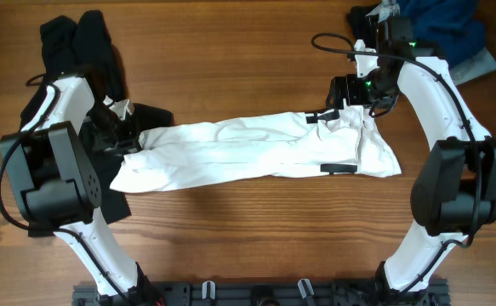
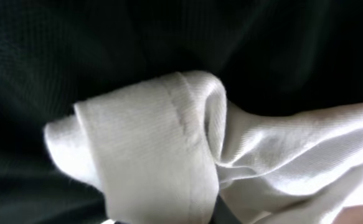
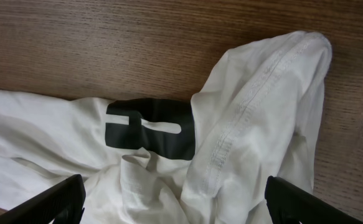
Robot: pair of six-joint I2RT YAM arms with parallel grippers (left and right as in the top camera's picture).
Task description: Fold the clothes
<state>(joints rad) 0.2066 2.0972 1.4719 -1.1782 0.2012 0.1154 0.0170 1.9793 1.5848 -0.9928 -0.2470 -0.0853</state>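
Note:
The white T-shirt (image 1: 248, 153) lies bunched in a long band across the middle of the table. Its black print shows near the right end (image 1: 339, 168) and in the right wrist view (image 3: 150, 127). My left gripper (image 1: 122, 116) is at the shirt's left end, shut on a fold of white fabric (image 2: 150, 143) that fills the lower part of the left wrist view. The fingers are almost hidden under it. My right gripper (image 1: 350, 106) hovers over the shirt's right end with its jaws (image 3: 178, 202) wide open over a stitched hem (image 3: 256, 93), holding nothing.
Black clothes (image 1: 77, 42) lie at the back left and more black cloth (image 1: 145, 117) lies under the shirt's left end. A blue and grey pile of clothes (image 1: 447, 30) sits at the back right. A black rail (image 1: 256, 293) runs along the front edge.

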